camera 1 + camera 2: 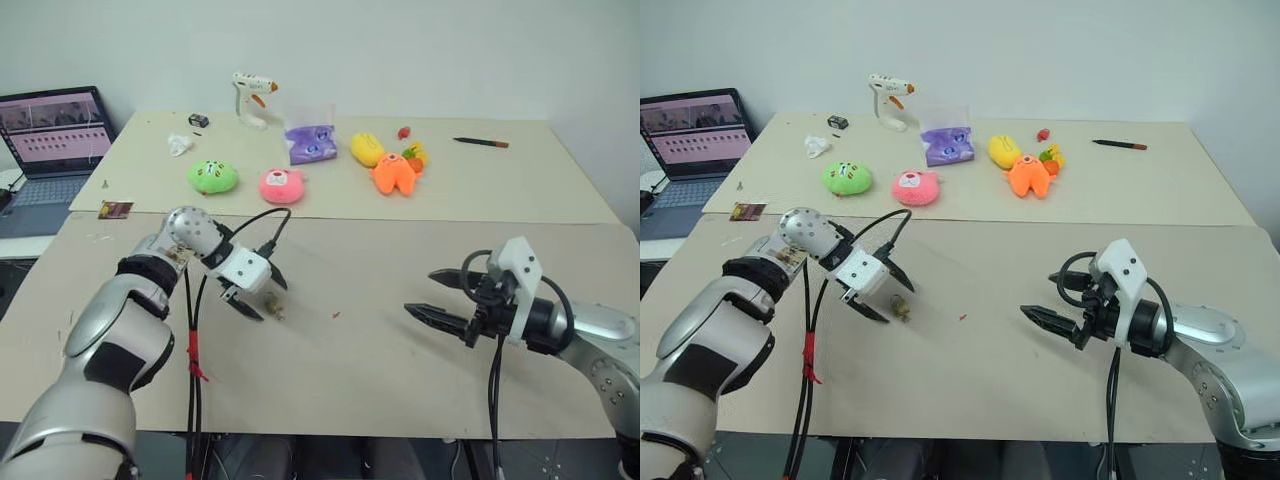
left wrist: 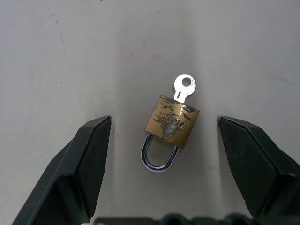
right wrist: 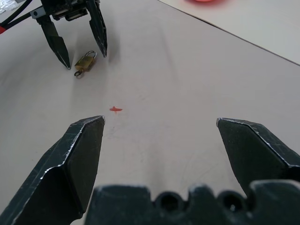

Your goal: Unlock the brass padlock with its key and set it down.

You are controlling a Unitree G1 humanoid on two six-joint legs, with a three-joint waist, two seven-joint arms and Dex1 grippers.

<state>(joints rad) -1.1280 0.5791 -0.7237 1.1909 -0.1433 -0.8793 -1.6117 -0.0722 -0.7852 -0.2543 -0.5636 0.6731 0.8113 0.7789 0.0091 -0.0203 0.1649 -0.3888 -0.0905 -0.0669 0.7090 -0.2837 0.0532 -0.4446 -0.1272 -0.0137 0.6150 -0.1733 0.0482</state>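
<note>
Straddling the brass padlock (image 2: 171,123), the released left pincer (image 2: 164,136) should drop squarely, sparing the inserted key (image 2: 184,87); right pincer (image 3: 159,136) waits released.

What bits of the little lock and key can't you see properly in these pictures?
- The key's blade: hidden inside the brass padlock, left wrist view; its round head sticks out.
- Whether the shackle is locked or sprung: its ends are covered by the padlock body.
- Padlock lettering: too small in both eye views.
- Whether the left gripper's fingertips touch the table: cannot tell in the right wrist view.
</note>
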